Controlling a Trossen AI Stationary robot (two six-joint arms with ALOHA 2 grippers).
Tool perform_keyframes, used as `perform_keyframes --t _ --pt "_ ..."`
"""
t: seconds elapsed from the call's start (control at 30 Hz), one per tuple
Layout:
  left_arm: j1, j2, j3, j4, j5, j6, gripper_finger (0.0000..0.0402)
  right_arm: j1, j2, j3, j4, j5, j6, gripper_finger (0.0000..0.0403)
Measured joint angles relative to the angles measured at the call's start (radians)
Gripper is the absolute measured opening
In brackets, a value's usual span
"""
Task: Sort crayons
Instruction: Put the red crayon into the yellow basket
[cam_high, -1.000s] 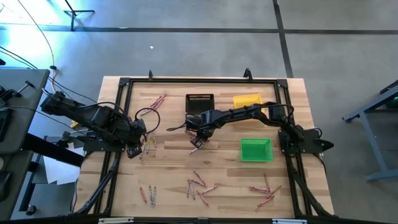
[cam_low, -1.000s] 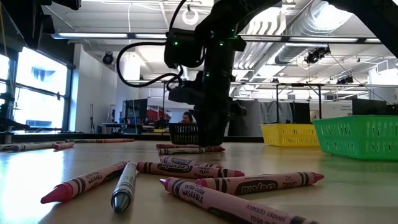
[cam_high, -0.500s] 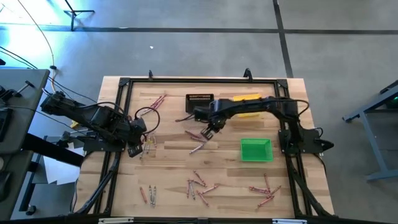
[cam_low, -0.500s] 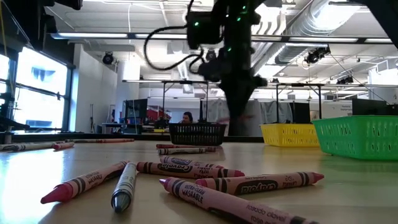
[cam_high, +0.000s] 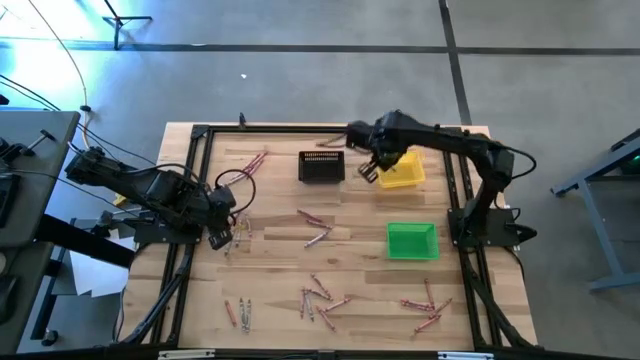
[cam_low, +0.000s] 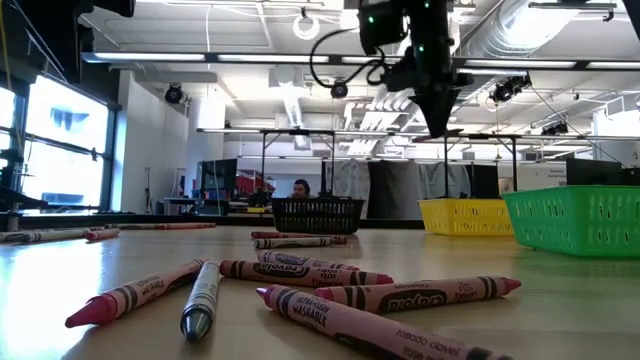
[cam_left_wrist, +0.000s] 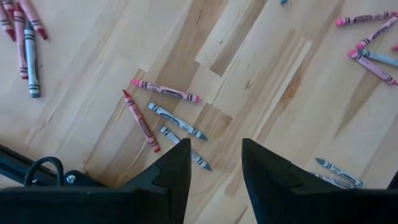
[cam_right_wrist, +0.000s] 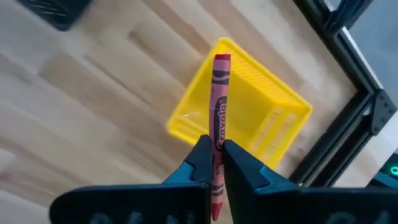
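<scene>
My right gripper (cam_high: 372, 172) is shut on a red crayon (cam_right_wrist: 219, 93), high above the table at the near left side of the yellow bin (cam_high: 402, 170); in the low view it hangs well above the bins (cam_low: 435, 110). My left gripper (cam_left_wrist: 214, 168) is open and empty, high over a small group of red and grey crayons (cam_left_wrist: 163, 118) at the table's left (cam_high: 222, 238). More crayons lie flat on the table in loose groups (cam_high: 318, 234) (cam_high: 320, 298) (cam_high: 425, 310). My right gripper pinches the red crayon between its two fingers, on the wrapper's lower half (cam_right_wrist: 217, 134). The longer part of the crayon sticks out past the fingertips, with its flat end (cam_right_wrist: 222, 60) over the yellow bin (cam_right_wrist: 261, 118). The crayon is lifted clear of the table.
A black bin (cam_high: 321, 166) stands left of the yellow bin, and a green bin (cam_high: 412, 241) stands nearer on the right. More crayons lie at the far left (cam_high: 255, 160) and near left (cam_high: 238, 312). A black frame (cam_high: 200, 135) borders the work area.
My right gripper has risen from the crayons at the table's middle and gone toward the far right, to the yellow bin, carrying the red crayon lifted clear. My left gripper has kept still.
</scene>
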Motion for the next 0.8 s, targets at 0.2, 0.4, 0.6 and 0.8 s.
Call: perform_keyframes --t 0.2,0.4,0.6,0.8 --pt "0.000 0.000 0.000 0.001 -0.024 -0.062 0.0126 -0.155 0.009 -0.092 0.029 -0.085 -0.162 0.0009" --pt "0.000 0.000 0.000 0.009 -0.090 -0.115 0.0126 -0.246 0.003 -0.285 0.103 -0.093 -0.222 0.0010" --pt "0.031 0.000 0.000 0.058 -0.141 -0.151 0.0126 -0.252 0.003 -0.426 0.252 -0.150 -0.268 0.0010" --pt "0.075 0.000 0.000 0.099 -0.181 -0.151 0.0126 -0.253 0.003 -0.455 0.329 -0.145 -0.311 0.0039"
